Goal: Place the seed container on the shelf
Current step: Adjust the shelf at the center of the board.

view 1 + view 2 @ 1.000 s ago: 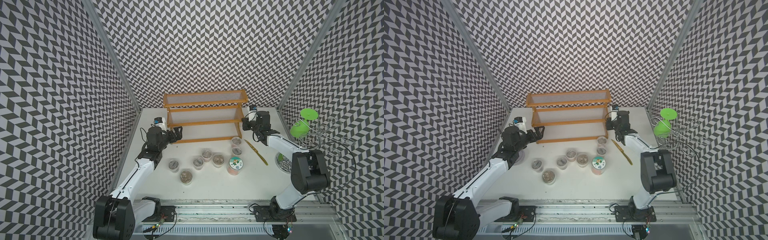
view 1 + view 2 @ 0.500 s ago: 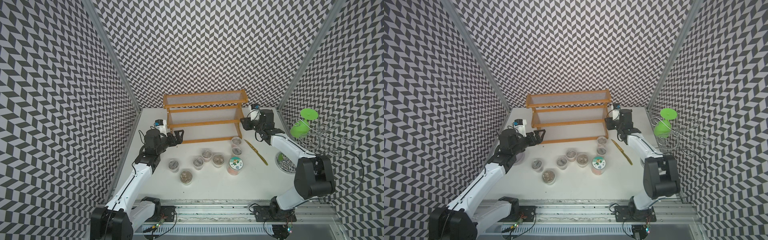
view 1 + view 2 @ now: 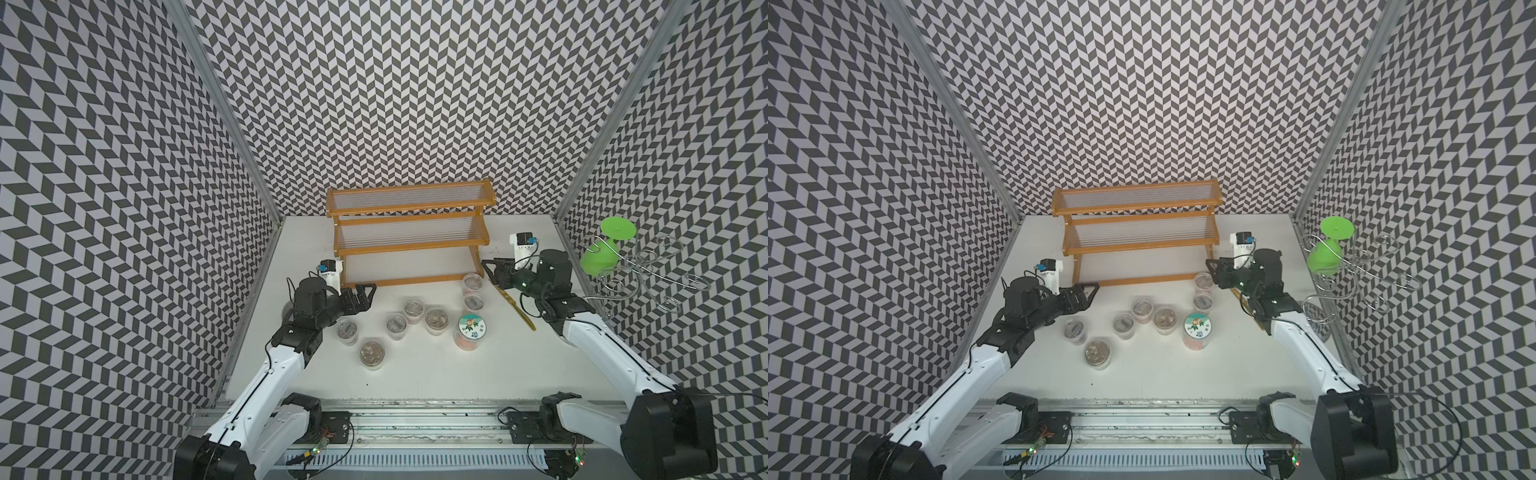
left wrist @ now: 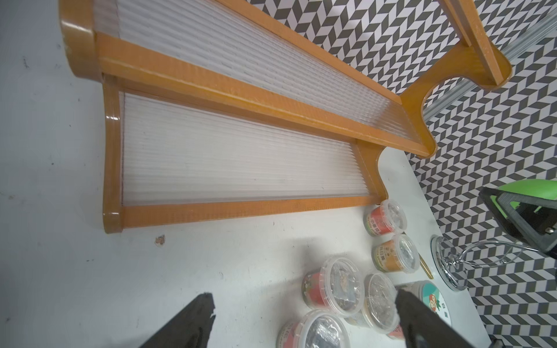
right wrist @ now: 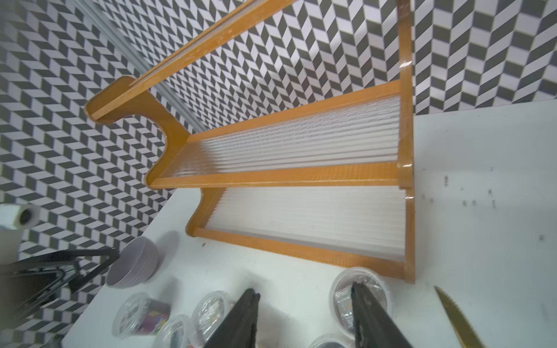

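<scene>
The shelf [image 3: 409, 237] stands at the back of the table in both top views, and its tiers hold nothing. Several seed containers, small clear-lidded cups, sit on the table in front of it. One of these cups [image 3: 473, 282] is at the shelf's right foot. My right gripper [image 3: 490, 272] hovers just right of that cup, open, with nothing between its fingers [image 5: 370, 313]. My left gripper [image 3: 365, 293] is wide open near the shelf's left foot, above and behind another cup [image 3: 347, 330]. Cups also show past the left gripper [image 4: 304, 296] in its wrist view.
A larger tub with a teal flower lid [image 3: 471, 328] stands among the cups. A gold knife [image 3: 517, 307] lies under my right arm. A silver wire stand [image 3: 648, 274] with a green goblet [image 3: 598, 253] is at the right edge. A grey bowl [image 5: 135, 265] sits near the left arm.
My right gripper has opened from shut and drawn back from the shelf's right end toward the front. My left gripper has also shifted toward the front, still open.
</scene>
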Action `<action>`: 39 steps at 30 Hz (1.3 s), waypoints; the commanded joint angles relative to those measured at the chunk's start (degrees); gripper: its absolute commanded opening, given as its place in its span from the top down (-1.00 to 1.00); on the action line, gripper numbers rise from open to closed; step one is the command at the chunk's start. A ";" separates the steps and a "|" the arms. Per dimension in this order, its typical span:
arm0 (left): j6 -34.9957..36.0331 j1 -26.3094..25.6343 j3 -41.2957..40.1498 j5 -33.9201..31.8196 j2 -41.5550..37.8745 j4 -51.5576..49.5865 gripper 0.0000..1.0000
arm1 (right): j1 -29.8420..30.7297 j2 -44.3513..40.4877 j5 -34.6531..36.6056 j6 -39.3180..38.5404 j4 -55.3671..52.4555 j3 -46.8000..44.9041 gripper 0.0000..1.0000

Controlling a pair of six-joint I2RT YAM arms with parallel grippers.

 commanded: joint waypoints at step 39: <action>-1.28 -0.61 6.47 -2.89 6.53 1.22 -0.99 | -3.33 30.54 4.66 1.71 -6.50 28.89 0.55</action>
